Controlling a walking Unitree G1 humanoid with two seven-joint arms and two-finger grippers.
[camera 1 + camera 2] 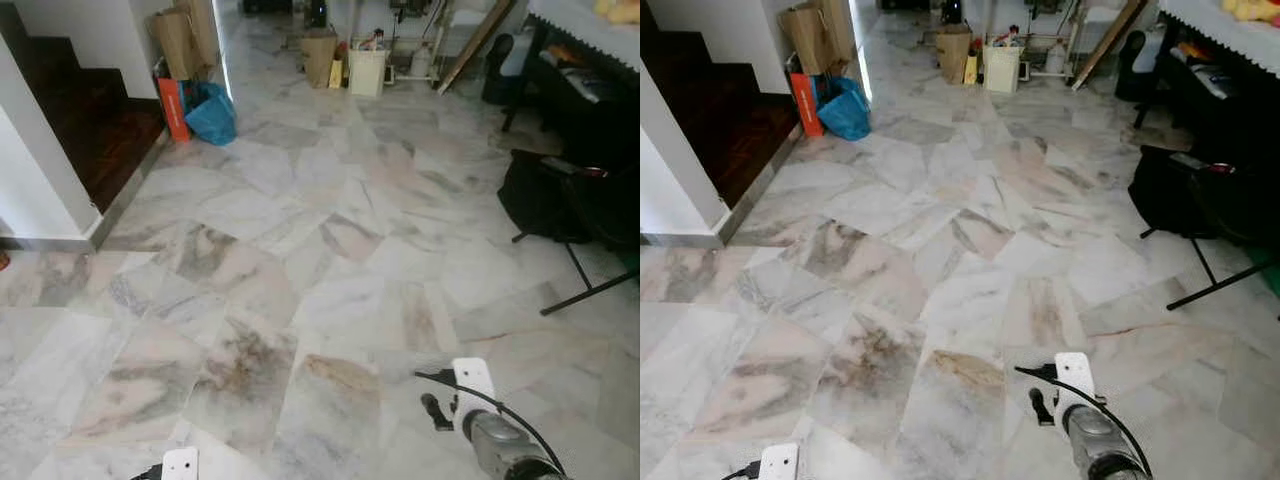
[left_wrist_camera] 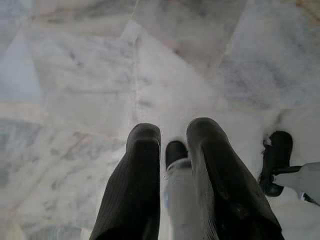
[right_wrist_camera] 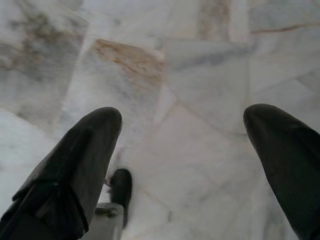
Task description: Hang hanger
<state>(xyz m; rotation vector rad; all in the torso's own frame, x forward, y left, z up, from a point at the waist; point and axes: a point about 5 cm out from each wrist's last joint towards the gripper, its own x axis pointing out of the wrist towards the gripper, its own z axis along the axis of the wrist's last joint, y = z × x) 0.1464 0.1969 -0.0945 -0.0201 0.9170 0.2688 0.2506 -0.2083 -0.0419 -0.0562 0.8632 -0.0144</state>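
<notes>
Both arms hang low over a marble floor point(image 1: 300, 270). In the left wrist view, my left gripper point(image 2: 172, 134) points down at the tiles with its two black fingers point(image 2: 142, 150) close together and nothing held between them; my own feet show beyond them. My right gripper point(image 3: 182, 117) is open, its fingers point(image 3: 95, 135) spread wide above bare tiles. The right wrist point(image 1: 472, 395) with its black cable shows at the bottom of the left eye view, and the left wrist point(image 1: 180, 465) sits at the bottom edge.
Dark wooden stairs point(image 1: 90, 130) and a white wall lie to the left. A blue bag point(image 1: 212, 115) and an orange box point(image 1: 172, 108) stand beside them. A black bag on a stand point(image 1: 545, 195) and a dark table point(image 1: 590, 80) are at the right. Boxes and a bin point(image 1: 367, 70) line the far end.
</notes>
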